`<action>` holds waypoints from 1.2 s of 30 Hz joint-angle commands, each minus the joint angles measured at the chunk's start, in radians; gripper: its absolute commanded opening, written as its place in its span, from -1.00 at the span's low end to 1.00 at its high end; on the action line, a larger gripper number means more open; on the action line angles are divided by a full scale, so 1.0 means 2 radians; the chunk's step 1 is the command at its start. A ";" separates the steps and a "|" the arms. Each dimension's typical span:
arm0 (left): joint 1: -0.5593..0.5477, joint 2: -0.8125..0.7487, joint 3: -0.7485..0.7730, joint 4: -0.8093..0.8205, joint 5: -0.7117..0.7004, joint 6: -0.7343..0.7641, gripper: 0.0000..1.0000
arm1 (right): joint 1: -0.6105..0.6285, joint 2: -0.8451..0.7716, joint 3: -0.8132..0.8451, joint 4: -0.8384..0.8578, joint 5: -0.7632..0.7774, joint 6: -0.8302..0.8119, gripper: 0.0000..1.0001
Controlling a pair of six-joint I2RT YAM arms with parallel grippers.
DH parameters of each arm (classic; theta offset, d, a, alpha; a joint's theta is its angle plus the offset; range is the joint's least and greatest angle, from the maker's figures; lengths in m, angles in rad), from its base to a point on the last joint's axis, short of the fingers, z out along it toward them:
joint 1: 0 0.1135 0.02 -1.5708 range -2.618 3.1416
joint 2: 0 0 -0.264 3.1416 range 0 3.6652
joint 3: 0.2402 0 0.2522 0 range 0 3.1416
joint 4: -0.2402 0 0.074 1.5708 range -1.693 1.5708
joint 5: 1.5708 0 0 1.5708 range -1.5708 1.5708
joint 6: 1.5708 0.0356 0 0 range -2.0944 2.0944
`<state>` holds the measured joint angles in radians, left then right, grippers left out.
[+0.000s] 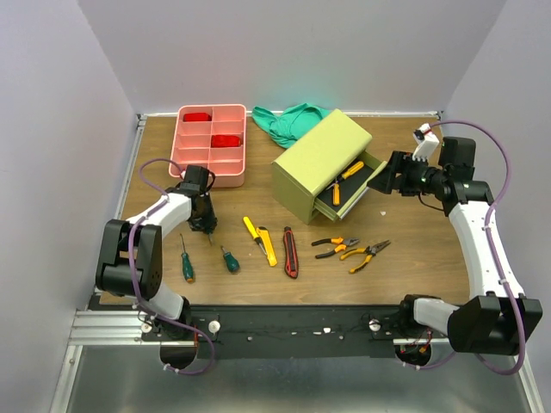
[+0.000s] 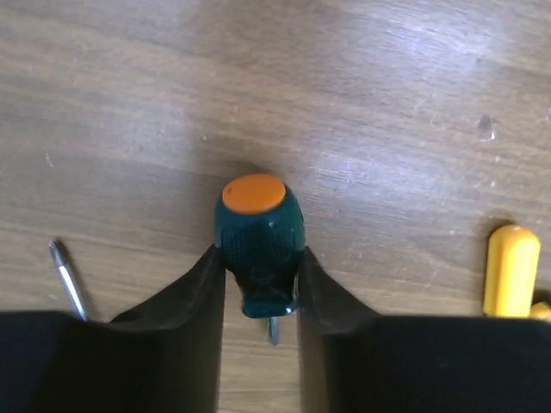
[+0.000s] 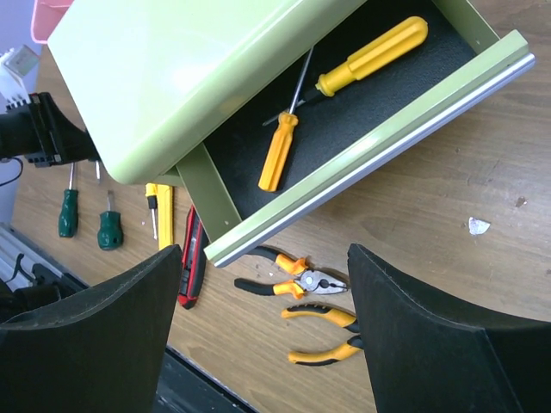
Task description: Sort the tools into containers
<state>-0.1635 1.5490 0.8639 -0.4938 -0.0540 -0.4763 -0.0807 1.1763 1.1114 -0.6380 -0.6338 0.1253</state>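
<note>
- The left gripper [image 2: 258, 258] is closed on a stubby dark-green plastic-handled screwdriver with an orange end cap [image 2: 258, 231]. Both black fingers [image 2: 194, 301] press against the sides of the handle.
- This screwdriver is positioned over the brown wooden tabletop [image 1: 413, 249], near the front of the pink plastic compartment tray [image 1: 212, 109]. The pictures do not show whether its tip touches the wood.
- The right gripper [image 3: 265, 258] is spread wide with nothing between its fingers. It hangs just beside the pulled-out drawer [image 3: 370, 146] of the olive-green metal chest [image 1: 314, 159].
- The drawer contains a yellow-handled screwdriver [image 3: 370, 53] and an orange-handled screwdriver [image 3: 280, 155], which lie on a black liner with their shafts crossing.
- Two more green-handled screwdrivers lie on the tabletop near the left arm: a long one [image 1: 186, 258] and a short one [image 1: 229, 259].
- At front centre lie a yellow-handled driver [image 1: 250, 227], a yellow utility knife [image 1: 269, 248] and a red-black utility knife [image 1: 290, 252].
- Two pairs of orange-handled pliers [image 1: 334, 247] [image 1: 366, 254] lie side by side in front of the drawer.
- Two compartments of the tray hold red items [image 1: 226, 139], which are too small to identify.
- A crumpled green cloth [image 1: 288, 120] lies behind the chest.
</note>
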 commanded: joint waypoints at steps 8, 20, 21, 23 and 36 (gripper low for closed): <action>-0.012 -0.087 0.103 0.020 0.190 0.055 -1.00 | -0.007 0.015 0.014 0.003 0.026 -0.017 0.68; -0.164 0.024 0.297 0.130 0.373 0.136 -1.00 | -0.018 0.021 -0.003 0.012 0.043 -0.020 0.68; -0.186 0.033 0.318 0.127 0.362 0.141 -1.00 | -0.019 0.019 -0.007 0.014 0.045 -0.021 0.68; -0.207 0.061 0.344 0.114 0.348 0.158 -1.00 | -0.023 0.015 -0.016 0.015 0.046 -0.019 0.68; -0.282 0.173 0.443 0.094 0.272 0.141 -1.00 | -0.043 -0.021 -0.058 0.011 0.053 -0.024 0.68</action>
<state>-0.7052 1.8439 1.7008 -0.3050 0.5529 -0.1761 -0.1505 1.1687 1.0157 -0.6231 -0.5552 0.0959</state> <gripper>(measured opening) 0.323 0.842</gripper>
